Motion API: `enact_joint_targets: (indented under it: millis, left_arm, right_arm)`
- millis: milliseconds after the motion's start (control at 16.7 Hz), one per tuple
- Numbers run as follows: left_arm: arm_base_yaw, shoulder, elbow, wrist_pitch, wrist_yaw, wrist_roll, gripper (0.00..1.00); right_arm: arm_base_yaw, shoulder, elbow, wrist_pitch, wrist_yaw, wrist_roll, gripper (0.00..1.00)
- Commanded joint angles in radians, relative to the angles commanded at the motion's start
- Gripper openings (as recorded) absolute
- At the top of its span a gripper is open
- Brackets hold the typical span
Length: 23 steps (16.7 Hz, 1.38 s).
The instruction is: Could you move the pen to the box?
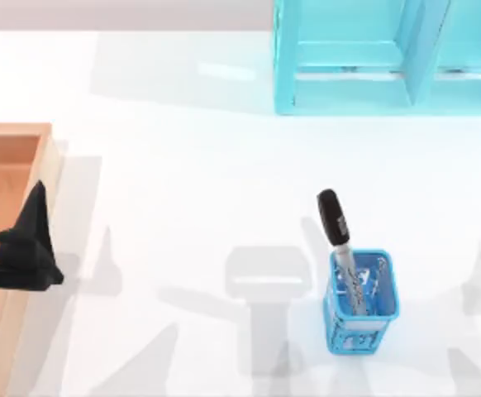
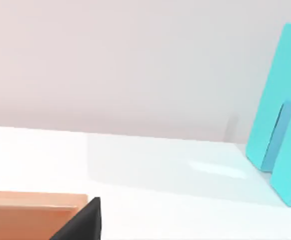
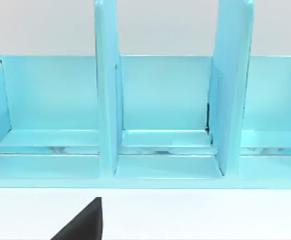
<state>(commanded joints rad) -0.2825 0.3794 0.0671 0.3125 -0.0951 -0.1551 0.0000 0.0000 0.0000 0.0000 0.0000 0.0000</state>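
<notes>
White, smooth, matte counter (image 1: 191,165) spreads across the whole top view, marked with soft grey shadows; a plain pale wall rises behind it in the left wrist view.

One cyan shelf unit (image 1: 389,58) stands at the far edge toward the right: flat glossy panels, upright dividers forming open compartments.

One box (image 1: 46,178) sits at the counter's left edge, partly out of frame. Wooden, shallow, rectangular; light tan walls, orange-brown floor.

One left gripper (image 1: 30,248) hangs over the box's right wall, black and angular. Cannot tell whether its fingers are open or closed. A black finger tip (image 2: 83,222) shows in the left wrist view, beside the box corner.

One small blue mesh cup (image 1: 362,302) stands at front right, well apart from the box. Square section, perforated walls.

One pen (image 1: 340,244) stands inside that cup, tilted, its thick black cap sticking out toward the far left; slim grey-silver barrel with dark print runs down into the cup.

One dark finger tip (image 3: 83,222) of the right arm shows in the right wrist view, facing the shelf unit; its state cannot be told.
</notes>
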Motion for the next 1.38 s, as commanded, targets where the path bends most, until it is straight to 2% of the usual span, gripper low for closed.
enact_joint_targets:
  millis: [540,840,1080,1380]
  left_arm:
    - [-0.543,0.896,0.13,0.611,-0.195,-0.297,1.0]
    - [-0.786,1.277,0.188,0.881,-0.278,-0.431,1.0]
    - [-0.892,1.424,0.215,1.001,-0.314,-0.488,1.0]
    - [-0.904,1.44,0.219,1.015,-0.319,-0.495,1.0]
  right_arm:
    - [0.0,0.0,0.0,0.0,0.0,0.0,1.0]
    - [0.0,0.0,0.0,0.0,0.0,0.0,1.0]
    - [0.0,0.0,0.0,0.0,0.0,0.0,1.0]
    - [0.0,0.0,0.0,0.0,0.0,0.0,1.0]
